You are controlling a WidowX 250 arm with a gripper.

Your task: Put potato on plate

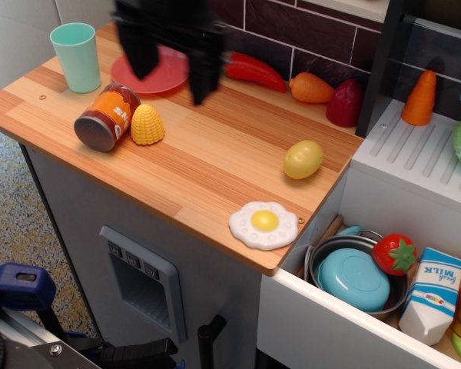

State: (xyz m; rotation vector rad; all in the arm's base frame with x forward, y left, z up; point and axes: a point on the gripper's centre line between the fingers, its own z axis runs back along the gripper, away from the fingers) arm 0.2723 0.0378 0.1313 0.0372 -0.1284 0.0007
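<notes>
The potato [303,159] is lying free on the worktop [215,146], with the spread, empty hand [171,77] hanging at its ten o'clock over the plate [155,74].

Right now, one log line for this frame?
phase: approach | gripper: open, empty, blurred, over plate | potato: on counter, untouched, far right of plate | placed: no

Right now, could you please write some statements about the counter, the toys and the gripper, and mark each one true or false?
1. The small smooth yellow-green plastic potato lies on the wooden counter. True.
2. The flat round pink-red plate already holds the potato. False: nothing shows on its visible part.
3. The gripper grips the potato. False: it is blurred above the plate, far from it.
4. The ridged yellow corn piece touches the orange can lying on its side. True.
5. The white fried egg lies near the counter's front edge. True.
</notes>
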